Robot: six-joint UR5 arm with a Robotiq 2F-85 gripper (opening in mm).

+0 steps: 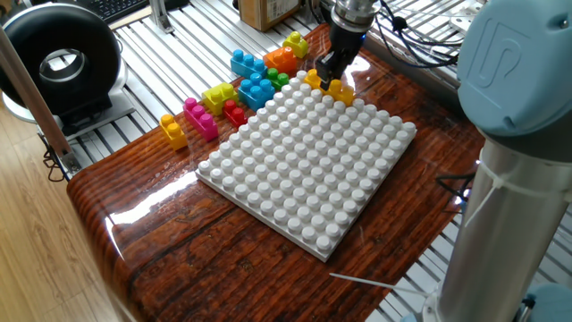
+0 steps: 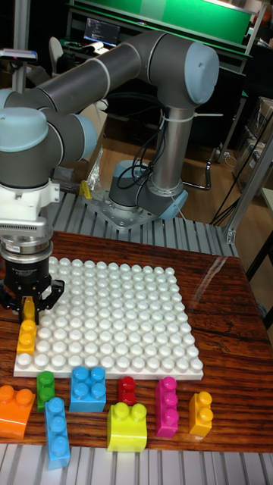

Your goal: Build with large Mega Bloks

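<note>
My gripper (image 1: 326, 72) (image 2: 29, 305) stands over the far corner of the white studded baseplate (image 1: 304, 170) (image 2: 114, 318). Its fingers sit on both sides of a long yellow brick (image 1: 338, 89) (image 2: 26, 335) that rests on the plate's edge row. The other Mega Bloks lie loose on the table beside the plate: orange (image 2: 15, 402), green (image 2: 45, 386), two blue (image 2: 89, 388) (image 2: 57, 432), red (image 2: 127, 390), two lime (image 2: 127, 426), magenta (image 2: 166, 407) and yellow-orange (image 2: 201, 413).
A black round device (image 1: 58, 58) stands off the table at the left. A cardboard box (image 1: 268, 11) is at the back. The arm's grey base column (image 1: 518, 179) fills the right side. A thin white strip (image 1: 362, 282) sticks out from the arm.
</note>
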